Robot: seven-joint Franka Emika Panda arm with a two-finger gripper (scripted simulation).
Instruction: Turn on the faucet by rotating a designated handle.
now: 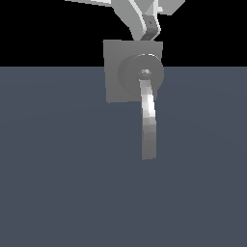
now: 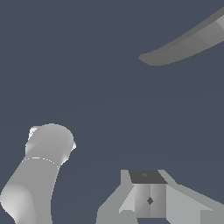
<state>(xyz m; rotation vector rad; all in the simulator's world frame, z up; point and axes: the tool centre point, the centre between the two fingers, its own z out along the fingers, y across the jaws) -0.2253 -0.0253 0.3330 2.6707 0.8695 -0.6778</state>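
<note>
In the exterior view the faucet [image 1: 116, 72] is a square grey plate with a round hub [image 1: 142, 72]. From the hub the handle [image 1: 148, 123], a long, shiny, slightly curved bar, hangs straight down past the plate's lower edge. My gripper [image 1: 150, 34] sits just above the plate's top edge, apart from the handle. Its fingertips [image 2: 150, 199] look pressed together in the wrist view, with nothing between them. There only the handle's tapered end [image 2: 183, 46] shows, far from the fingers.
A flat blue-grey floor [image 1: 58, 169] lies under everything. The white arm [image 1: 130, 12] comes in from the top of the exterior view. A pale rounded cylinder [image 2: 41, 166] stands near the fingers in the wrist view; I cannot tell what it belongs to.
</note>
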